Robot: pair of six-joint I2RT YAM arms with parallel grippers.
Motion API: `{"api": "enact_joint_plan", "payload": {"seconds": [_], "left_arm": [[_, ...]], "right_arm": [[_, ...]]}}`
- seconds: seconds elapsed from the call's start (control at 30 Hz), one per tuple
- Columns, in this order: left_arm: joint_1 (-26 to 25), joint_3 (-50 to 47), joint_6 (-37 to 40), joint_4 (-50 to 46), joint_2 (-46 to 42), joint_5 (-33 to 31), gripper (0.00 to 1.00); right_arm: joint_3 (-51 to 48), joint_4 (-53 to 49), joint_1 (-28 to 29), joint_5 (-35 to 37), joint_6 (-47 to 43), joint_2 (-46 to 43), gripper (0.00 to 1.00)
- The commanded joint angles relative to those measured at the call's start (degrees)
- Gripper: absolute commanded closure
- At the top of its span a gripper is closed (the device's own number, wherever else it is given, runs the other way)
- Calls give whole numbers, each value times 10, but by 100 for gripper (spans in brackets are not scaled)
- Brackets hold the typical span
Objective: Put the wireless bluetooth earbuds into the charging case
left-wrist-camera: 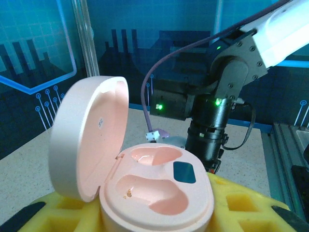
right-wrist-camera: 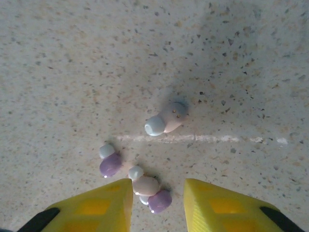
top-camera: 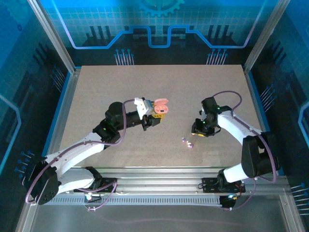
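- The left arm reaches forward over the speckled beige table point(top-camera: 96, 87) with its elbow bent. Its left gripper point(top-camera: 157, 115) is clenched on the pink oval plastic charging case point(left-wrist-camera: 159, 198), whose hinged lid point(left-wrist-camera: 87, 135) stands open.
- The right arm folds inward, and its right gripper point(right-wrist-camera: 157, 203) points down at the table, released, with yellow fingers point(right-wrist-camera: 99, 205) spread.
- The tiny pastel lilac, pinkish and mint-white wireless bluetooth earbuds point(right-wrist-camera: 164, 120) lie loose on the table. 1 cluster sits below and beside the right gripper's fingertips.

Your pink charging case point(left-wrist-camera: 145, 193) looks like smooth satin plastic, the earbuds point(right-wrist-camera: 164, 121) are glossy, and your desk point(right-wrist-camera: 96, 58) is matt speckled stuff.
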Motion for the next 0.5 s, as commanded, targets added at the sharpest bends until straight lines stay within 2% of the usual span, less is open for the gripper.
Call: {"api": "enact_joint_plan", "payload": {"seconds": [0.0,0.47], "left_arm": [[-2,-4,-5,21,-8,-2,65],[-3,1,-2,13,-4,-3,64]], "right_arm": [[-4,25,-1,9,20,23,68],[15,39,4,21,-1,75,75]]}}
